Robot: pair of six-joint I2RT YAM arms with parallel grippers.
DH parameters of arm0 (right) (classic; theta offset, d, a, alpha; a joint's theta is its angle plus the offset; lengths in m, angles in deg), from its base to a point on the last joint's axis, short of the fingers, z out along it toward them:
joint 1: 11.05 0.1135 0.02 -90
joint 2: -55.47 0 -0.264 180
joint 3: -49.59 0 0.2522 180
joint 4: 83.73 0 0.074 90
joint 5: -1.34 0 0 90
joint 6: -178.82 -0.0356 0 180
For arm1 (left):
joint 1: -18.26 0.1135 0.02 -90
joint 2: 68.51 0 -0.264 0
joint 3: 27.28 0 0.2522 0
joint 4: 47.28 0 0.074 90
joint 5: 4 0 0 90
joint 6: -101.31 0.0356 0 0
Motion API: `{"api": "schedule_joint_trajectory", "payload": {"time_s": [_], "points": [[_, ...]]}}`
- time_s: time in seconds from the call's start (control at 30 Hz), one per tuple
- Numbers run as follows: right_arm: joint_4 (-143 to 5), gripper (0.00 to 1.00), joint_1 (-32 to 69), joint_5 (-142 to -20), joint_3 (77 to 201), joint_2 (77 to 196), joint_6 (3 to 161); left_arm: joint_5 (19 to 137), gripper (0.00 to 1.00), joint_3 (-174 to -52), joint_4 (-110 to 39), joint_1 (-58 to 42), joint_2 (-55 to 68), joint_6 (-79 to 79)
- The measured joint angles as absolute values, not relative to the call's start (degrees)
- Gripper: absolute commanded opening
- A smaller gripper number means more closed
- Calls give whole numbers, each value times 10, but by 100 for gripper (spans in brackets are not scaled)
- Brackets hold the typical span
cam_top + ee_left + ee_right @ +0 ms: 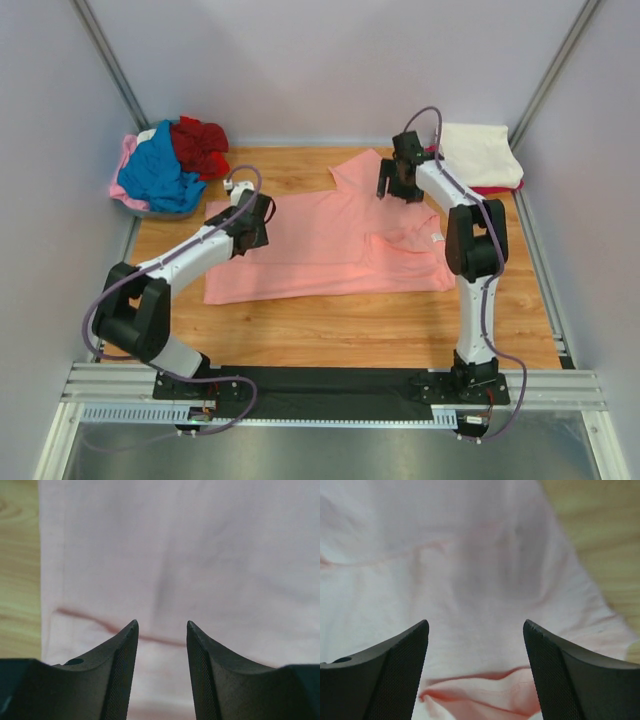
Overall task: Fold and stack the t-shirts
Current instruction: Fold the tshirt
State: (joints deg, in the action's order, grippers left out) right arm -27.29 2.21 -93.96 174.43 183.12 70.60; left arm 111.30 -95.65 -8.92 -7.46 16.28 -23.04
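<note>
We log: left fingers (125,645) narrowly parted, empty, salmon-pink t-shirt (200,555) spread beyond their tips | right fingers (412,642) parted wide, empty, its fold between them.

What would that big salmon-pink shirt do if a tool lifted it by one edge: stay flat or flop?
It would probably flop: the salmon-pink shirt lies limp, with soft creases and a turned-over fold in the right wrist view. It looks thin, so likely light. Pushed, it would likely bunch rather than slide whole.
</note>
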Motion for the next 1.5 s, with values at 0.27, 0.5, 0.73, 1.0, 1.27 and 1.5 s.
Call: {"api": "schedule_joint_trajectory", "payload": {"time_s": [0.27,0.5,0.73,1.0,1.27,1.5], "points": [[-314,77,66,-941,1466,1689,660,1078,50,-1070,-106,-58,297,-220],[-348,77,69,-974,1337,1626,618,1039,49,-1048,-109,-54,355,-238],[-382,79,69,-968,1197,1519,567,1020,48,-974,-159,-60,306,-259],[-357,80,105,-946,1077,1378,516,1006,49,-858,-130,-119,185,-289],[-287,84,105,-1002,1265,1350,573,1055,62,-930,50,-142,53,-267],[-324,80,42,-966,1598,1620,663,1062,71,-978,111,-142,-28,-258]]}}
